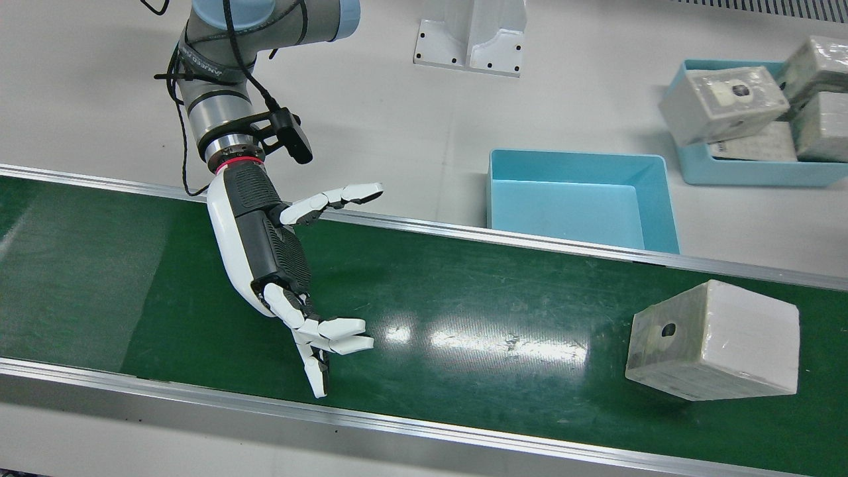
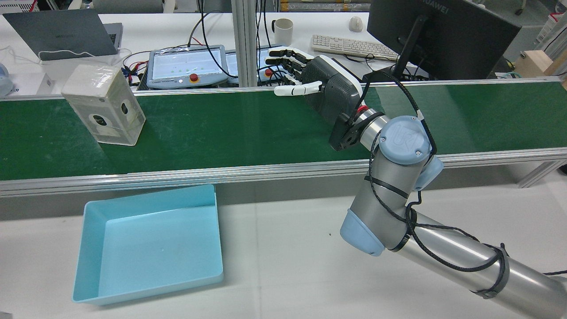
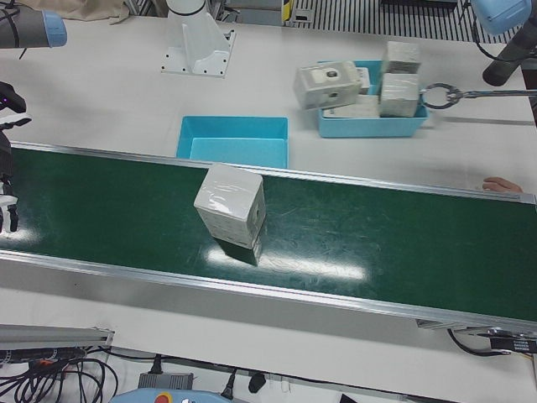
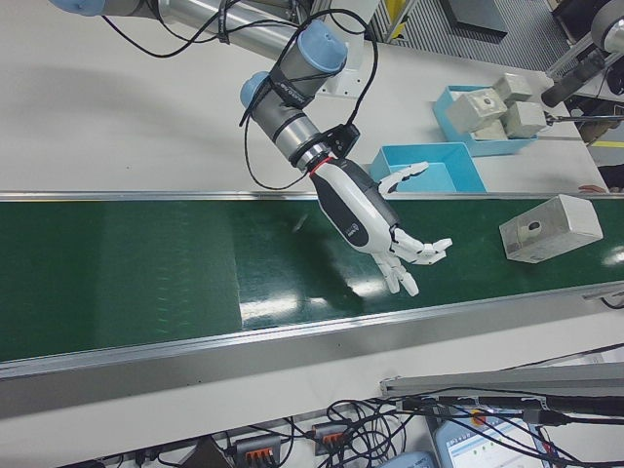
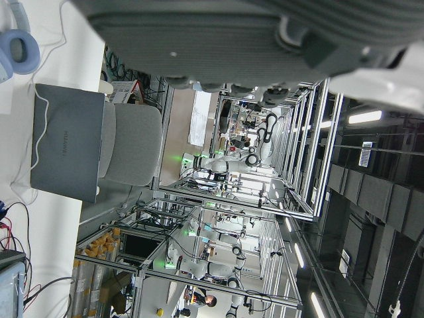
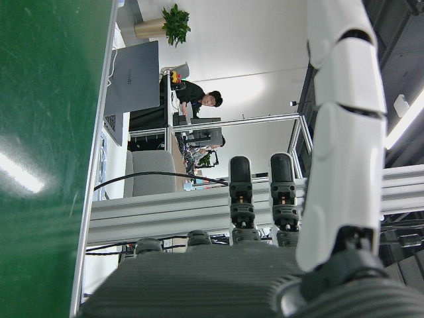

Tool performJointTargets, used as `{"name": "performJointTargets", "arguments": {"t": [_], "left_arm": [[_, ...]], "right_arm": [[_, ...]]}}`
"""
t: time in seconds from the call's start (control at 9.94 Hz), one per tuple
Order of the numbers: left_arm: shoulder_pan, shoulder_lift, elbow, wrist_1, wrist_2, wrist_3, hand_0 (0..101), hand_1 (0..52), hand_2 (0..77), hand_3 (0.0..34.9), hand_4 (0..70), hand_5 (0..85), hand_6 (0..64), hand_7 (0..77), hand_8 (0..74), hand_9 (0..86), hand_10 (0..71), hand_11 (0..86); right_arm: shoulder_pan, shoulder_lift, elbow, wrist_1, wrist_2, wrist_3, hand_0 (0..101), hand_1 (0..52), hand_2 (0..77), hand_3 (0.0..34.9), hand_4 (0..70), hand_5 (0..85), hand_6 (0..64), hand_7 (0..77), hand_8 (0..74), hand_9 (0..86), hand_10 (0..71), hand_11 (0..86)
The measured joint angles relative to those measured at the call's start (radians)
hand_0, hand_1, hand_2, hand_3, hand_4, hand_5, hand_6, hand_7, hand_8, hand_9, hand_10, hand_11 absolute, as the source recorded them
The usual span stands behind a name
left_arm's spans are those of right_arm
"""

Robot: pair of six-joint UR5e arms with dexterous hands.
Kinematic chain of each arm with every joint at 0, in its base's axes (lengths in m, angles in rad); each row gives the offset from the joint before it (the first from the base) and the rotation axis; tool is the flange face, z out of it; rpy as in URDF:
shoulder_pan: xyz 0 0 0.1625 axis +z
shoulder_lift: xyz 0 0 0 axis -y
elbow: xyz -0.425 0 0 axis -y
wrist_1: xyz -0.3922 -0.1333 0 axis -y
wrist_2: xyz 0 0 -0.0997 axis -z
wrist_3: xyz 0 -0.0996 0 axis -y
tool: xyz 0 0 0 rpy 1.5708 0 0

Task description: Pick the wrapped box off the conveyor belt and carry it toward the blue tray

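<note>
The wrapped box (image 1: 715, 341) (image 2: 104, 104) (image 3: 231, 206) (image 4: 551, 227), pale and film-covered with a dark round mark on one face, stands on the green conveyor belt (image 1: 503, 311). My right hand (image 1: 278, 265) (image 2: 319, 84) (image 4: 375, 229) hovers over the belt well away from the box, open, fingers spread, holding nothing. The empty blue tray (image 1: 652, 199) (image 2: 150, 248) (image 3: 235, 134) sits on the white table just beyond the belt's rail. Only a dark palm part of my left hand (image 5: 252, 40) shows, and its fingers are hidden.
A second blue tray (image 1: 762, 172) (image 3: 369, 126) holds several wrapped boxes at the table's far corner. A white pedestal (image 1: 474, 36) stands behind the empty tray. Aluminium rails (image 1: 397, 424) edge the belt. A person's hand (image 3: 502, 184) rests at the belt's end.
</note>
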Motion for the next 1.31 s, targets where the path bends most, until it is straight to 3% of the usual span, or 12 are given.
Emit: {"name": "performJointTargets", "arguments": {"t": [0.1,0.2,0.6,1.11,1.31], "left_arm": [[0.000,0.000,0.000,0.000,0.000,0.000,0,0.0,1.1,0.0,0.0,1.1,0.0,0.5,0.5,0.0,0.5,0.0],[0.000,0.000,0.000,0.000,0.000,0.000,0,0.0,1.1,0.0,0.0,1.1,0.0,0.5,0.5,0.0,0.5,0.0],[0.000,0.000,0.000,0.000,0.000,0.000,0,0.0,1.1,0.0,0.0,1.1,0.0,0.5,0.5,0.0,0.5,0.0],[0.000,0.000,0.000,0.000,0.000,0.000,0,0.0,0.5,0.0,0.0,1.1,0.0,0.5,0.5,0.0,0.5,0.0],[0.000,0.000,0.000,0.000,0.000,0.000,0,0.0,1.1,0.0,0.0,1.1,0.0,0.5,0.5,0.0,0.0,0.0]], "right_arm": [[0.000,0.000,-0.004,0.001,0.002,-0.001,47,12.0,12.0,15.4,15.8,28.9,7.1,26.7,0.0,5.4,0.0,1.6],[-0.001,0.001,-0.012,0.003,0.006,-0.001,47,15.3,15.8,15.3,15.8,28.9,7.6,26.7,0.0,5.4,0.0,1.6],[-0.001,0.001,-0.049,0.037,0.013,0.000,48,15.8,18.5,14.6,14.7,28.9,7.6,26.7,0.0,5.4,0.0,1.6],[0.000,-0.002,-0.047,0.042,0.013,0.007,48,15.8,18.5,14.6,14.7,28.9,7.6,25.1,0.0,5.4,0.0,1.6],[-0.003,-0.005,-0.050,0.069,0.013,0.003,48,16.4,18.5,14.5,14.7,28.9,7.6,25.1,0.0,4.4,0.0,1.6]]}}
